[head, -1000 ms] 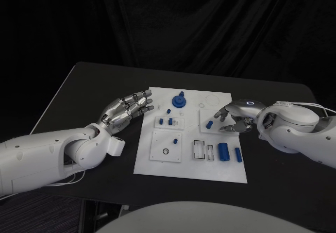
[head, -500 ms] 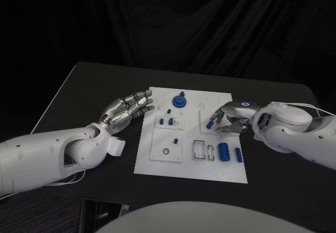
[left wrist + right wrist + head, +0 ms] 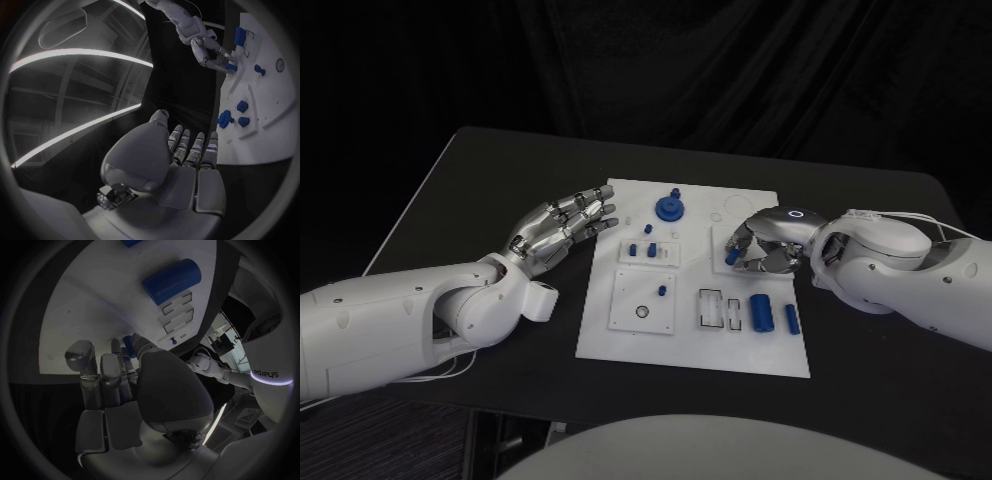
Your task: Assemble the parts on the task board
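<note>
Silver, many-fingered right hand (image 3: 764, 245) curling over the right side of the flat white rectangular task board (image 3: 668, 340), fingertips closing around a small blue peg-shaped part (image 3: 731, 257); firm pinch or mere contact: cannot tell. Large blue cylindrical part (image 3: 760, 311) lying just beside that hand, toward the wrist side, with a slimmer blue rod-shaped part (image 3: 792, 319) alongside it. Silver left hand (image 3: 564, 225) hovering beside the board's left edge, fingers spread and extended, holding nothing. Round blue gear-like part (image 3: 671, 208) sitting just beyond the left fingertips. Three small blue stud-shaped parts (image 3: 642, 248) standing near those fingertips, between the two hands.
</note>
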Robot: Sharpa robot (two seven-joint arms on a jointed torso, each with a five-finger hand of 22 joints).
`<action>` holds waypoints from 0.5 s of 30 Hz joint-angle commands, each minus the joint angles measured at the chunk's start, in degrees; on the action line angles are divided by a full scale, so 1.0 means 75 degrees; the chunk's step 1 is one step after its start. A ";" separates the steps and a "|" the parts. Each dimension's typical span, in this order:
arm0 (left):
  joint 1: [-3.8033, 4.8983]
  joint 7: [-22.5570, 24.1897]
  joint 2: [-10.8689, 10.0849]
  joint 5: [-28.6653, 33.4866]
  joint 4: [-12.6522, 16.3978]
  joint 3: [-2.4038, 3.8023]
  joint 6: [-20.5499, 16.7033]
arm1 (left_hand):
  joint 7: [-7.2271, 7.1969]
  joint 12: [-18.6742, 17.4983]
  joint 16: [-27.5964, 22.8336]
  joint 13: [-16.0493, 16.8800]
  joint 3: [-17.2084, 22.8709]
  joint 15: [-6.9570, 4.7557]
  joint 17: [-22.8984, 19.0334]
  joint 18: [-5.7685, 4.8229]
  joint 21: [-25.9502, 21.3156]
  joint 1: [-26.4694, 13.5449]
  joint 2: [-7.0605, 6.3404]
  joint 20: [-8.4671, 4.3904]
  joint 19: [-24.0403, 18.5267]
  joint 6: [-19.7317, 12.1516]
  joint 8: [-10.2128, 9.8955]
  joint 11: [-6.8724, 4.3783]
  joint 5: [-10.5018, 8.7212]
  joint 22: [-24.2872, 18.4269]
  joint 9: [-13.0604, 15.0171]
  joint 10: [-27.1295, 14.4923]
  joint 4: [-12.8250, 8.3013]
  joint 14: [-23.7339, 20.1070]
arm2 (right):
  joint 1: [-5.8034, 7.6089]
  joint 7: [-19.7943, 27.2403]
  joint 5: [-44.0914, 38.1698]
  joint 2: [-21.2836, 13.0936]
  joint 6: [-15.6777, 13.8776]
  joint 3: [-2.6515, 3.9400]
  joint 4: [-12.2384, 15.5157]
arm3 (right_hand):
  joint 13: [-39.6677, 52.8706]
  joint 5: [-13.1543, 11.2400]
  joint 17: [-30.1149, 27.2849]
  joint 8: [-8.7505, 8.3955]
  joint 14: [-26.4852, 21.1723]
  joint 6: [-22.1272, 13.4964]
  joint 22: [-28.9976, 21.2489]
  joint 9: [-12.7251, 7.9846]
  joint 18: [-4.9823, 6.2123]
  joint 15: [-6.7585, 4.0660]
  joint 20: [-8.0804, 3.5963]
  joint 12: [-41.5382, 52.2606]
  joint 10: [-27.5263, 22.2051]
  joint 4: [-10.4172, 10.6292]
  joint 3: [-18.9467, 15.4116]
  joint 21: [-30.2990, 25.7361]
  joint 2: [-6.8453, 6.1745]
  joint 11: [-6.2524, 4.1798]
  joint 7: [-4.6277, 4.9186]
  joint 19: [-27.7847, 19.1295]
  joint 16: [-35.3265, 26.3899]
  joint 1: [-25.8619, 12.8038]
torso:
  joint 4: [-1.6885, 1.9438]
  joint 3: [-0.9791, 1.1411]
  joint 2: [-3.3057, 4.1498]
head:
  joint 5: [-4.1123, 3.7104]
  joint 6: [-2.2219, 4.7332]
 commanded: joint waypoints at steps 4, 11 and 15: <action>-0.0012 0.0573 0.0016 0.0038 0.0015 0.0006 0.0118 | 0.0107 0.0032 0.0064 0.0015 0.0093 0.0058 0.0012 -0.0028 0.0035 0.0068 0.0029 0.0031 0.0029 0.0077 0.0046 0.0035 0.0062 -0.0001 0.0020 0.0016 -0.0017 -0.0020 | -0.0045 0.0148 0.0050 0.0082 -0.0073 -0.0017 -0.0029 | 0.0016 0.0036 -0.0040 0.0033 -0.0008 0.0023 0.0878 0.0012 -0.0028 -0.0063 -0.0034 0.0055 0.0086 0.0051 0.0025 -0.0076 0.0008 0.0002 0.0007 -0.0006 -0.0012 -0.0025 | 0.0001 0.0002 -0.0003 | 0.0018 0.0001; -0.0015 0.0548 0.0023 0.0038 0.0015 0.0006 0.0130 | 0.0141 0.0063 0.0069 0.0019 0.0117 0.0060 0.0012 -0.0037 0.0036 0.0073 0.0024 0.0030 0.0032 0.0174 0.0066 0.0049 0.0072 -0.0004 0.0033 0.0036 -0.0029 -0.0023 | -0.0046 0.0174 0.0064 0.0108 -0.0265 -0.0017 0.0001 | 0.0143 0.0717 0.0023 0.0298 0.0009 0.0605 0.0897 0.0253 -0.0040 -0.0164 -0.0126 0.0248 0.0348 -0.0126 0.0401 0.0026 -0.0003 -0.0106 -0.0046 -0.0001 0.0028 0.0306 | 0.0001 0.0003 -0.0004 | 0.0034 0.0001; -0.0018 0.0542 0.0033 0.0038 0.0005 0.0006 0.0138 | 0.0152 0.0075 0.0069 0.0020 0.0129 0.0060 0.0012 -0.0040 0.0037 0.0077 0.0024 0.0029 0.0033 0.0201 0.0072 0.0054 0.0081 -0.0006 0.0037 0.0044 -0.0036 -0.0026 | -0.0046 0.0190 0.0066 0.0077 -0.0504 -0.0017 0.0055 | 0.0228 0.0909 0.0049 0.0484 0.0026 0.0925 0.0911 0.0424 -0.0049 -0.0209 -0.0171 0.0379 0.0479 -0.0271 0.0509 0.0100 0.0012 -0.0159 -0.0097 0.0015 0.0046 0.0427 | 0.0000 0.0003 -0.0005 | 0.0030 0.0001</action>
